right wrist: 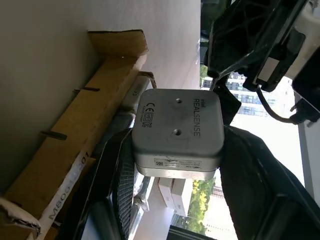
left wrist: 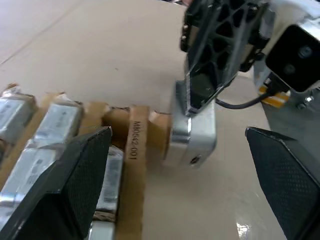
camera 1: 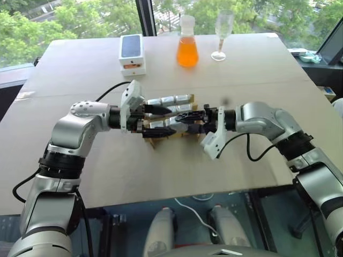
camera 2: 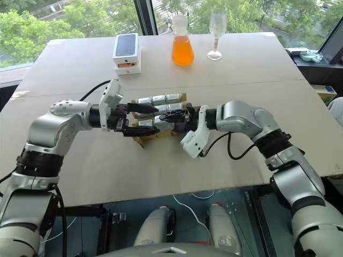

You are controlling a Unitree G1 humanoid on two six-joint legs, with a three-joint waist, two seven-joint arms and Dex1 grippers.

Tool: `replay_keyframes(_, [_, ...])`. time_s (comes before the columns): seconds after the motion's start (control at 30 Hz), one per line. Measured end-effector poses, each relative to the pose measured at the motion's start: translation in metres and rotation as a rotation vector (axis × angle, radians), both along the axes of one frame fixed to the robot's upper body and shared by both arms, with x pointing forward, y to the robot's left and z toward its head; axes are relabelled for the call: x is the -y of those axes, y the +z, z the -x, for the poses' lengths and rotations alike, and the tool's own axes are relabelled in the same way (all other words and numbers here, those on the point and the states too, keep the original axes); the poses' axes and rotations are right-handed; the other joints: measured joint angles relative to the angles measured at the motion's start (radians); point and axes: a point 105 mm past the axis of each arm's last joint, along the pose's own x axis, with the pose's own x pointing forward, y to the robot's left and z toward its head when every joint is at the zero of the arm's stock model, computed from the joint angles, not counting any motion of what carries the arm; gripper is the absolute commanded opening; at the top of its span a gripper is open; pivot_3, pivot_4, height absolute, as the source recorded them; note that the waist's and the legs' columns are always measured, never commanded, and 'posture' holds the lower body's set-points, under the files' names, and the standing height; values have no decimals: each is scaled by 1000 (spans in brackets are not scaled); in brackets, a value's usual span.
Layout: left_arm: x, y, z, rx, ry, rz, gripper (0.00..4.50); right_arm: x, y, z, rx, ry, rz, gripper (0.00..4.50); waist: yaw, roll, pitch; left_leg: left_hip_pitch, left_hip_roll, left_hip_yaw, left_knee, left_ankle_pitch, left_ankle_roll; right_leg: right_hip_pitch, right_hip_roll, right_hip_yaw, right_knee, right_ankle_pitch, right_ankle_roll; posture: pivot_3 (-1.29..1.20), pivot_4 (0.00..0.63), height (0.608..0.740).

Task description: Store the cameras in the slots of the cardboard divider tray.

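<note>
Now we see the wide tan counter [camera 1: 257,75] carrying the cardboard divider tray [right wrist: 60,165] at its middle, with silver cameras [camera 1: 170,99] lying side by side in its slots. Both arms meet over that tray. Our right claw [right wrist: 175,180] is clamped on one camera [right wrist: 177,132], holding it just beside the tray's end strip; our left wrist view shows this camera [left wrist: 192,132] at the edge of the cardboard, though we cannot tell whether it touches. Our left claw [left wrist: 180,185] has its fingers [left wrist: 75,190] spread wide apart, one over the stored cameras, holding nothing. Farther back stand a white phone box [camera 1: 132,53], an orange flask [camera 1: 187,45] and a stemmed glass [camera 1: 221,32].
</note>
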Motion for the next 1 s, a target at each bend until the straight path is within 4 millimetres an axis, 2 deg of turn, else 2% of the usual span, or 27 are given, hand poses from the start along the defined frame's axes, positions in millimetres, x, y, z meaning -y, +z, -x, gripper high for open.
replay_keyframes(0.3, [5, 1, -4, 25, -33, -91, 4447, -5, -4, -7, -3, -8, 43, 1862, -1, 0, 0, 0, 0, 0, 1, 0, 0, 0, 0, 0, 1, 0, 0, 0, 150, 740])
replay_keyframes(0.4, [7, -2, -3, 19, -47, -104, 3636, -6, -5, -7, -5, -6, 40, 1862, -1, 0, 0, 0, 0, 0, 1, 0, 0, 0, 0, 0, 1, 0, 0, 0, 150, 740])
replay_keyframes(0.6, [10, -6, -4, 26, -40, -123, 726, -9, -8, -3, -9, 16, 47, 1862, -2, 0, 0, 0, 0, 0, 1, 0, 0, 0, 0, 0, 3, 0, 0, 0, 150, 740])
replay_keyframes(0.67, [10, -6, -5, 28, -39, -122, 711, -9, -8, -3, -9, 14, 49, 1862, -1, 0, 0, 0, 0, 0, 2, 0, 0, 0, 0, 0, 3, 0, 0, 0, 150, 740])
replay_keyframes(0.73, [10, -8, -6, 23, -41, -120, 711, -9, -8, -4, -12, 6, 50, 2923, -1, 0, 0, 0, 0, 0, 3, 0, 0, 0, 0, 0, 4, 0, 0, 0, 150, 740])
replay_keyframes(0.77, [10, -9, -6, 21, -42, -121, 711, -9, -8, -4, -12, 6, 48, 3084, -1, 0, 0, 0, 0, 0, 4, 0, 0, 0, 0, 0, 5, 0, 0, 0, 150, 740])
replay_keyframes(0.87, [12, -12, -5, 14, -56, -130, 711, -10, -5, -5, -11, -1, 26, 4468, -1, 0, 0, 0, 0, 0, 5, 0, 0, 0, 0, 0, 6, 0, 0, 0, 150, 740])
replay_keyframes(0.93, [11, -12, -6, 18, -54, -134, 711, -9, -2, -4, -41, -12, -22, 4500, -1, 0, 0, 0, 0, -1, 6, 0, 0, 0, 0, 0, 6, 0, 0, 0, 150, 740])
replay_keyframes(1.0, [14, -9, -8, 37, -64, -125, 711, 2, -4, -5, -132, -66, -107, 4500, 6, -1, 0, 0, 0, -2, 7, 0, 0, 1, 0, -2, 6, 0, 0, 0, 150, 740])
